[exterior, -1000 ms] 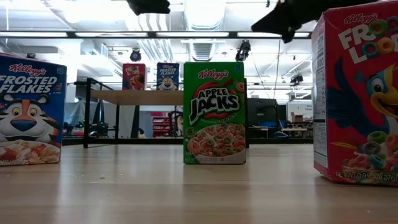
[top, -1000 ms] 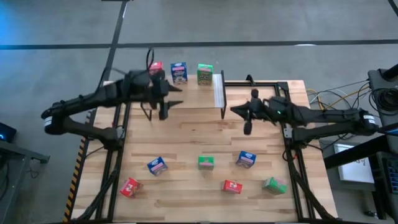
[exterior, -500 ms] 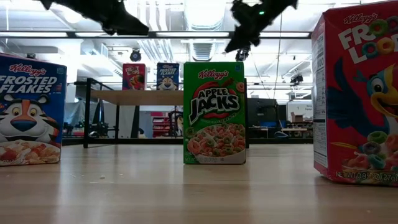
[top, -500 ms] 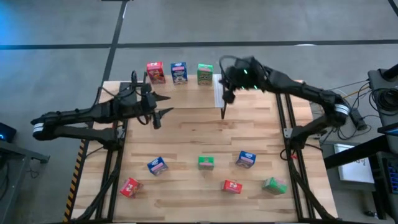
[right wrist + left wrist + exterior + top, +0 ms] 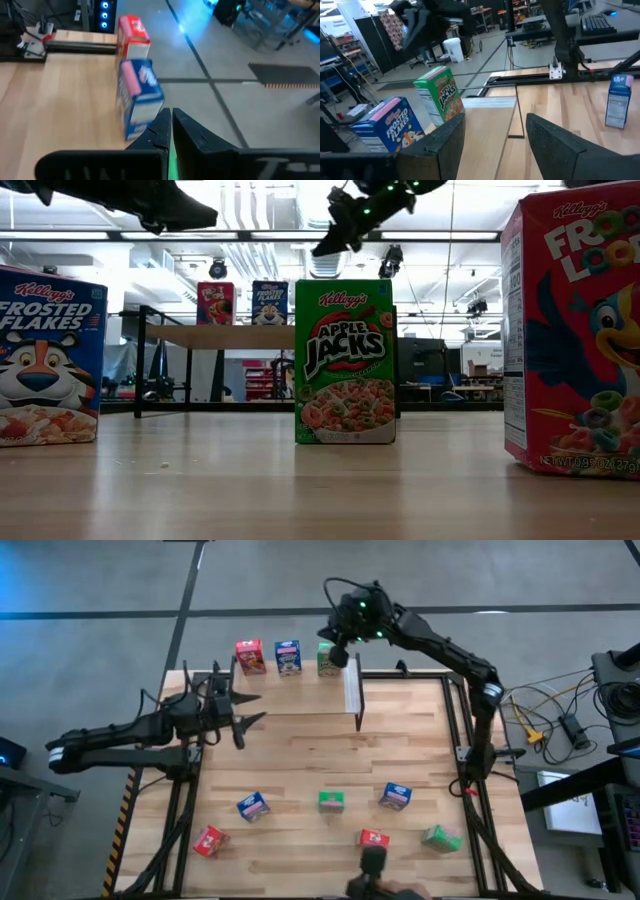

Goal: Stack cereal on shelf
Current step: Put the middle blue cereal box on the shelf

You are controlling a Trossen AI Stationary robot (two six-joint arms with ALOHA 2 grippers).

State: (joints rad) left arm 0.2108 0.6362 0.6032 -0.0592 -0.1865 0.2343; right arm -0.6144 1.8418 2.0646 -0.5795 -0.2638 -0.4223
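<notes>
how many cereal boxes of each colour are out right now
red cereal boxes: 3
blue cereal boxes: 3
green cereal boxes: 3
total: 9

Printed cardboard cereal boxes stand on a smooth pale-wood table.

A lab or workshop: concrete floor, ceiling ducts, cables and equipment racks.
</notes>
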